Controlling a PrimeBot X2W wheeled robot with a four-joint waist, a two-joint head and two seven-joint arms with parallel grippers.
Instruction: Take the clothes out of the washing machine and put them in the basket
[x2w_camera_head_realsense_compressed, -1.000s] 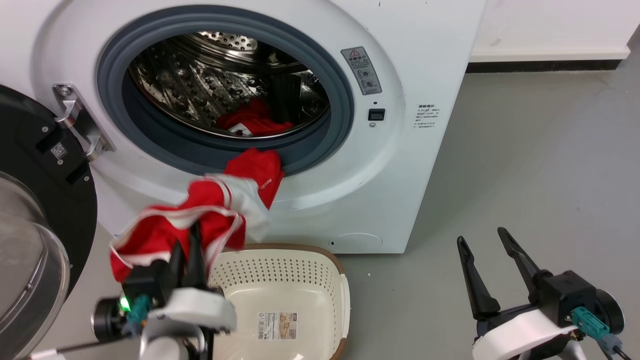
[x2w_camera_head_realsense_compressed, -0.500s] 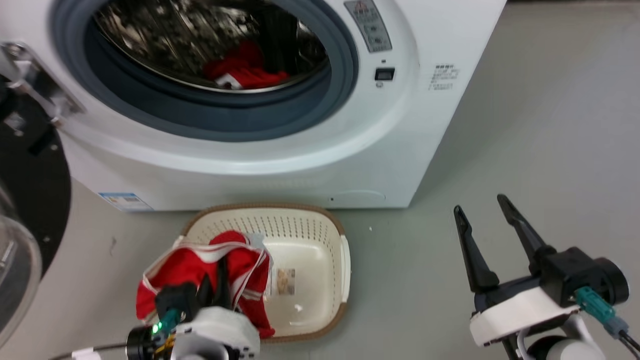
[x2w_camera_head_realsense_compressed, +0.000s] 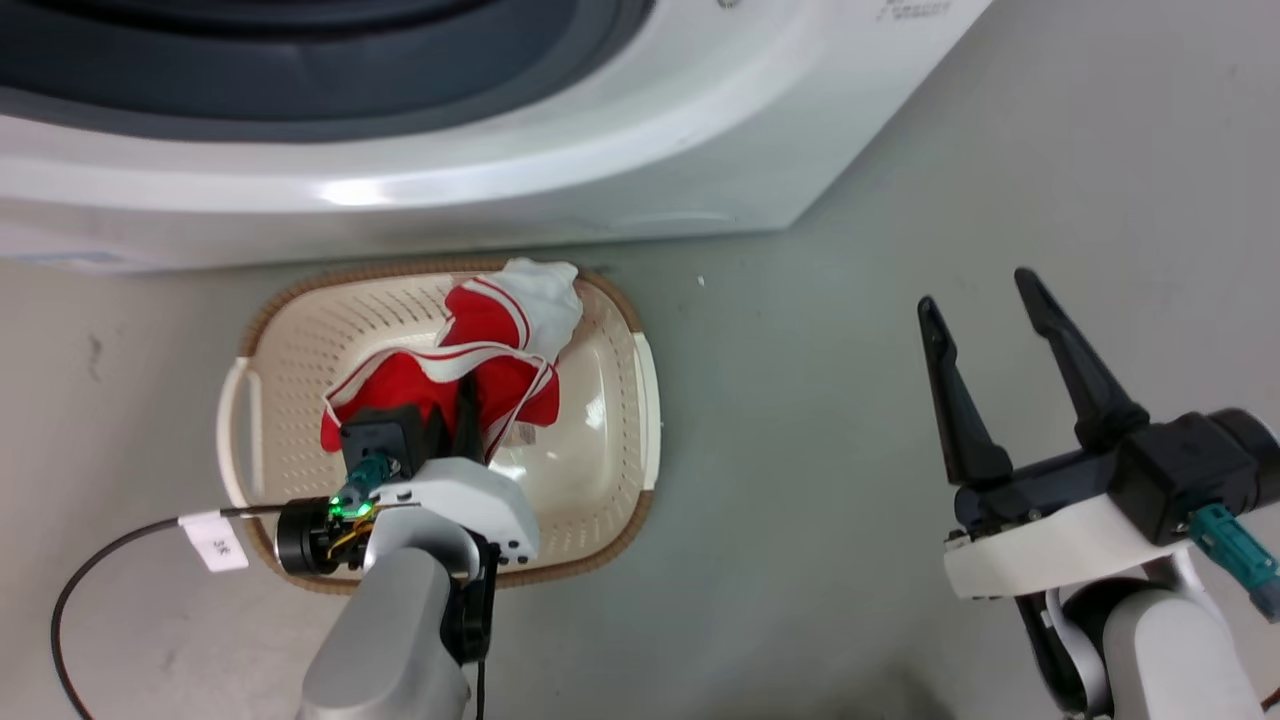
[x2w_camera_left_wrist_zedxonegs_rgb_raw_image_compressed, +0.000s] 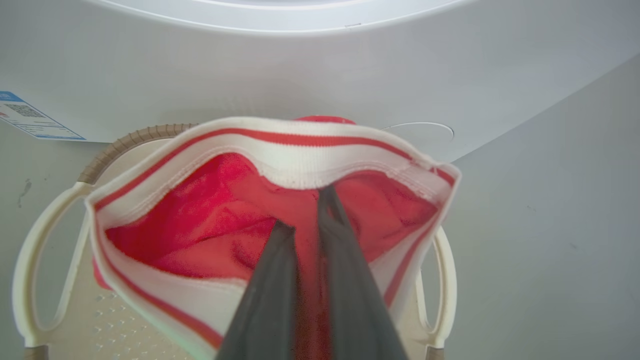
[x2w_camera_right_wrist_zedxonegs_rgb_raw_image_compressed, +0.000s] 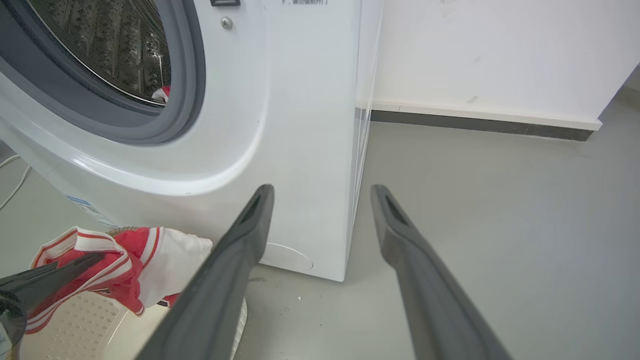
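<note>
My left hand (x2w_camera_left_wrist_zedxonegs_rgb_raw_image_compressed: 304, 209) is all but closed, pinching one red garment (x2w_camera_head_realsense_compressed: 490, 372) that hangs into the single cream basket (x2w_camera_head_realsense_compressed: 300, 345) beneath it, the washing machine (x2w_camera_head_realsense_compressed: 560, 170) just beyond. My right hand (x2w_camera_head_realsense_compressed: 975, 290), spread wide, holds nothing. Its wrist view adds a second red garment (x2w_camera_right_wrist_zedxonegs_rgb_raw_image_compressed: 161, 93) in the drum.

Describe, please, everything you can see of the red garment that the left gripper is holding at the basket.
The garment is soft, bright red fabric with white bands edged by thin red stripes and a white patch at its far end. It is crumpled, with its banded opening spread wide. The left gripper is shut on its red cloth. It hangs within the rim of the cream basket; whether it touches the bottom cannot be told.
</note>
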